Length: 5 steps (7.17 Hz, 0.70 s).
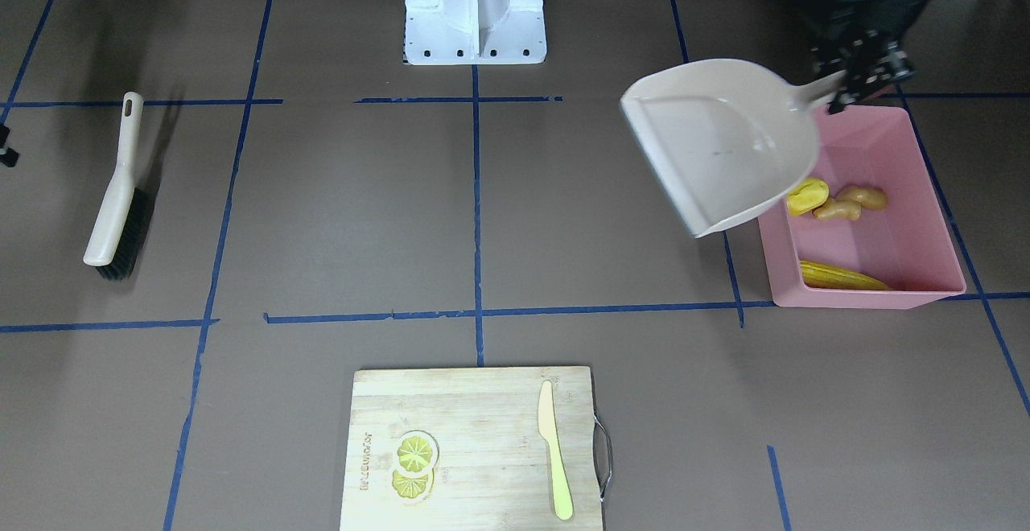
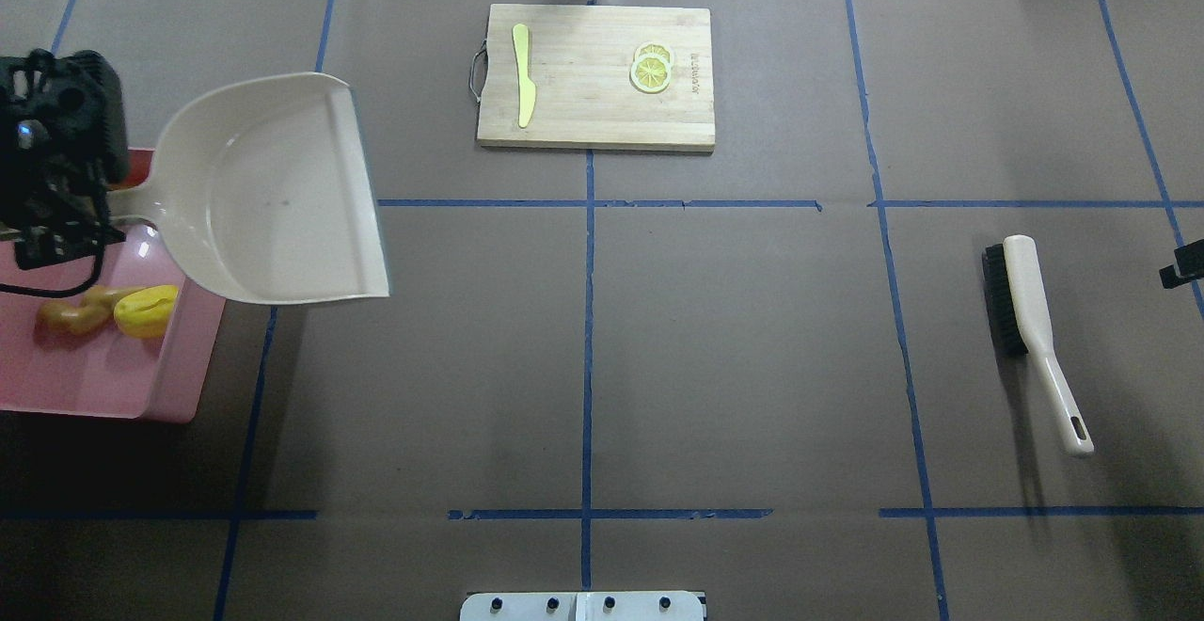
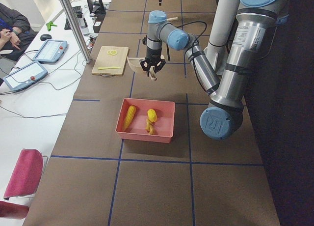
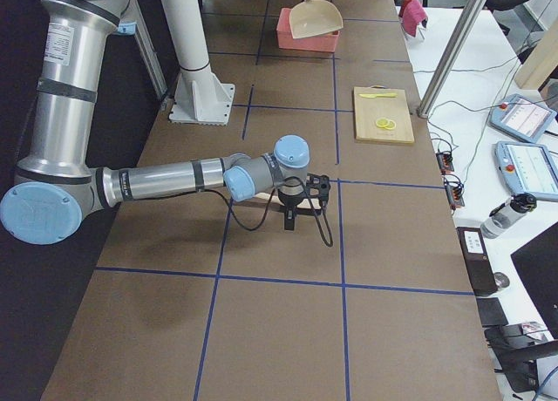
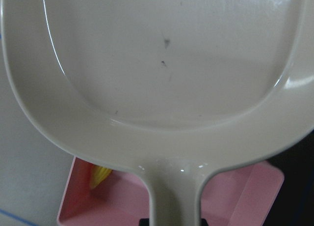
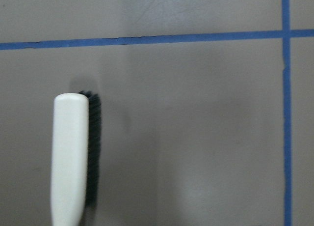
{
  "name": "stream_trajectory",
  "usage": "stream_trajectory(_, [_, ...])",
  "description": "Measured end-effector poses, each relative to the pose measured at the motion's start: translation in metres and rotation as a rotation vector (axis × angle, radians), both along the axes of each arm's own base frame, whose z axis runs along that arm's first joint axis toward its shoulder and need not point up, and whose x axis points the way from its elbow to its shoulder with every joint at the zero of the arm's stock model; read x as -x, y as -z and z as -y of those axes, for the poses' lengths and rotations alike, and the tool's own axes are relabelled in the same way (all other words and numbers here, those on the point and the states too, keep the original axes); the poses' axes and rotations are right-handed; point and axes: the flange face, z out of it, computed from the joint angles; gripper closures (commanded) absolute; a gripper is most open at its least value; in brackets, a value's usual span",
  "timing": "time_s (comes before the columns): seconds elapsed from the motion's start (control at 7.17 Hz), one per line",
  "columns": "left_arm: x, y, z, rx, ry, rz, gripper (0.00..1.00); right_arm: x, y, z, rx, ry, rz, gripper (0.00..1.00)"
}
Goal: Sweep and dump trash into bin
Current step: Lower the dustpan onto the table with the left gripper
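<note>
My left gripper (image 1: 854, 84) is shut on the handle of the beige dustpan (image 1: 724, 145), which hangs empty and tilted over the right-hand rim of the pink bin (image 1: 865, 299). The trash lies inside the bin: a long yellow corn cob (image 1: 841, 276), a smooth yellow lump (image 1: 807, 195) and a knobbly tan ginger root (image 1: 853, 203). From overhead the dustpan (image 2: 273, 198) covers part of the bin (image 2: 103, 386). My right gripper (image 2: 1183, 268) only shows at the view's edge, beside the brush (image 2: 1030, 320), which lies loose on the table. Its jaws stand wide open.
A wooden cutting board (image 1: 475, 450) at the far edge carries lemon slices (image 1: 414, 463) and a yellow-green knife (image 1: 555, 450). The white robot base (image 1: 475, 8) stands at the near edge. Blue tape lines cross the brown table.
</note>
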Motion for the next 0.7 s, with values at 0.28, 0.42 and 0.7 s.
stream_trajectory(0.28, [-0.07, 0.001, 0.002, -0.016, -0.082, -0.028, 1.0, -0.046, -0.031, 0.005, -0.061, 0.076, -0.101, 0.0])
stream_trajectory(0.42, [-0.102, 0.001, 0.003, -0.015, -0.122, -0.021, 1.0, -0.059, -0.042, 0.003, -0.067, 0.11, -0.129, 0.0])
stream_trajectory(0.7, [-0.16, -0.003, 0.005, -0.039, -0.171, 0.035, 1.0, -0.065, -0.053, 0.0, -0.035, 0.123, -0.102, 0.0])
